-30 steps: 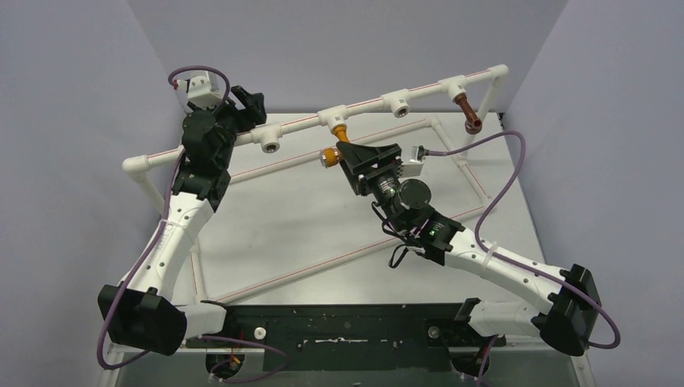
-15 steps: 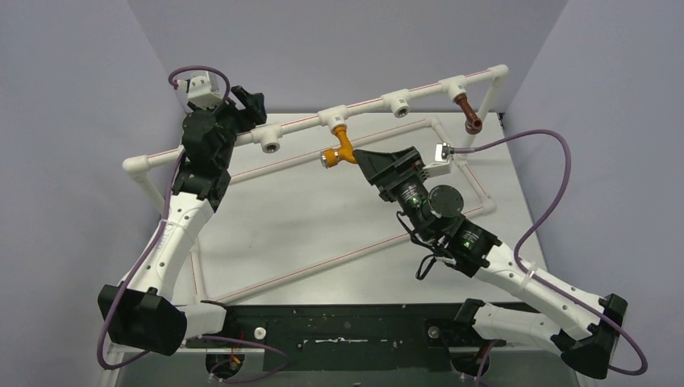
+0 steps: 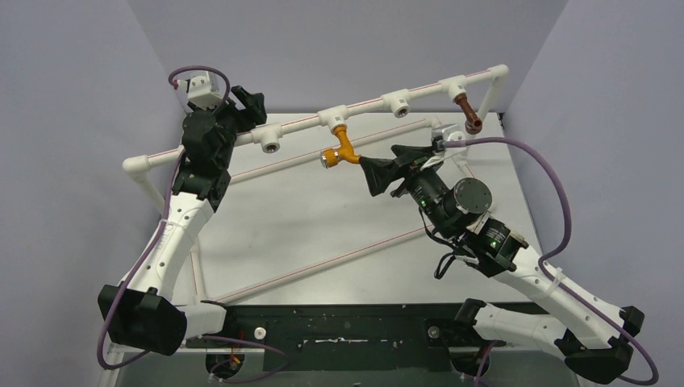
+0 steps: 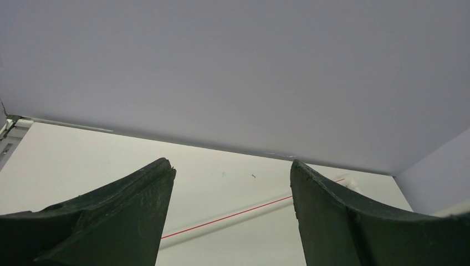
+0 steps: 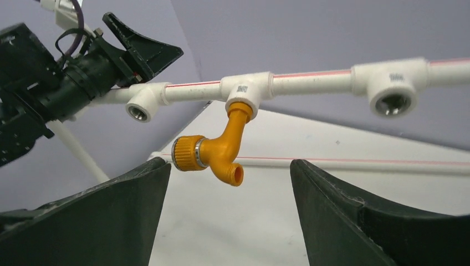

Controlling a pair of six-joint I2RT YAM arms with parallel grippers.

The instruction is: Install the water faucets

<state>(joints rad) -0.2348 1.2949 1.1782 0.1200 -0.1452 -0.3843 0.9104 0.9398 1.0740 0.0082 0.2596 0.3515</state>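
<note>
The orange-yellow faucet [image 3: 342,148] is sitting in the second tee socket [image 3: 332,119] from the left on the raised white pipe frame [image 3: 367,106]. Its neck hangs down out of the socket, the round silver end points left and the spout mouth faces down and a bit right. The dark reddish-brown faucet [image 3: 467,111] is way over at the right end of the same rail, hanging from the last tee socket [image 3: 453,85].

The right gripper [image 3: 369,174] is pointed at the orange one with its jaws spread wide and nothing in them. In the right wrist view the faucet shows up in the gap between the two fingers, but out past the tips, so it looks close rather than touching.

The left gripper [image 4: 230,172] is up at the left part of the rail, just beside the leftmost tee socket [image 3: 270,139]. Its jaws are apart too, and its own camera only sees wall, the bench [image 3: 323,218] and a lower pipe between them.
</note>
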